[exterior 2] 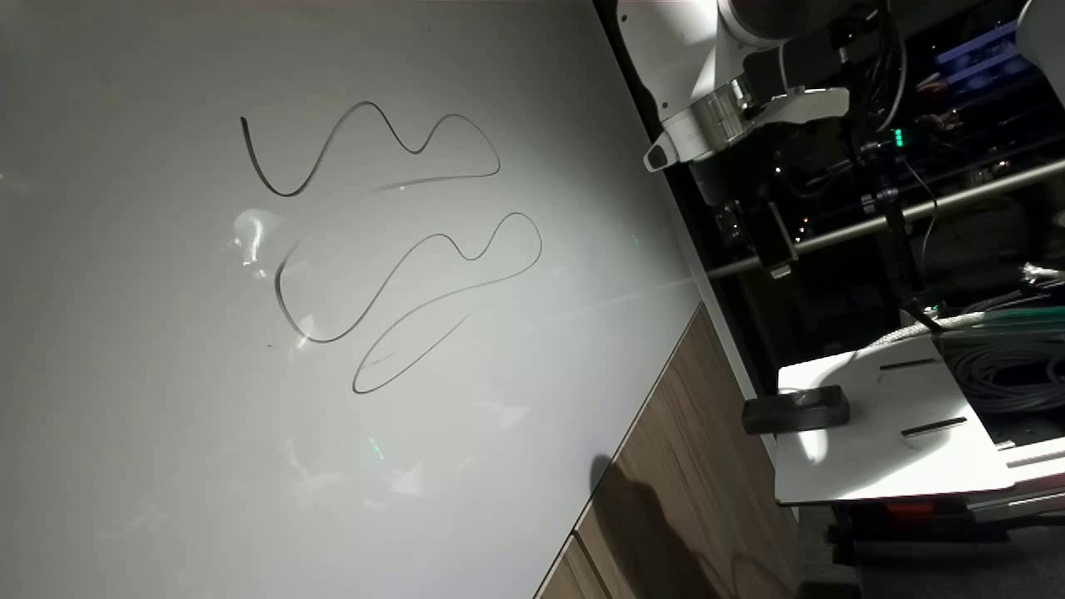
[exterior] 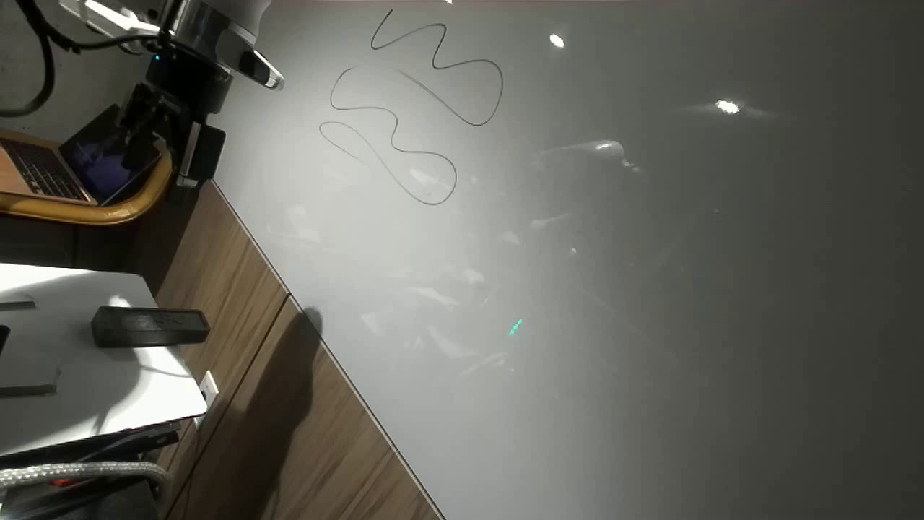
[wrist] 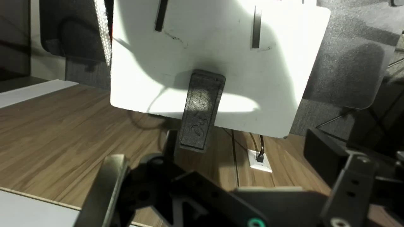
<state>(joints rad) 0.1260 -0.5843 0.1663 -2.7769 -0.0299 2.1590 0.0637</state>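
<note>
Above the white shelf (wrist: 246, 72) your gripper (wrist: 246, 148) hangs with its jaws wide, holding nothing, and both exterior views show it apart from the black block (wrist: 202, 110). That block lies on the shelf with its near end, in the wrist view, sticking out past the edge toward the wood panel (wrist: 79, 142). Your main risk looks like a tip or a fall: in that view the left finger (wrist: 170, 142) sits close to line with the overhanging end, so a straight approach could strike it and lever it off. Glare and hard shadow across the shelf could also make you misjudge depth. Drifting right might catch the cord (wrist: 261, 143) at the wall socket (wrist: 264, 165).
</note>
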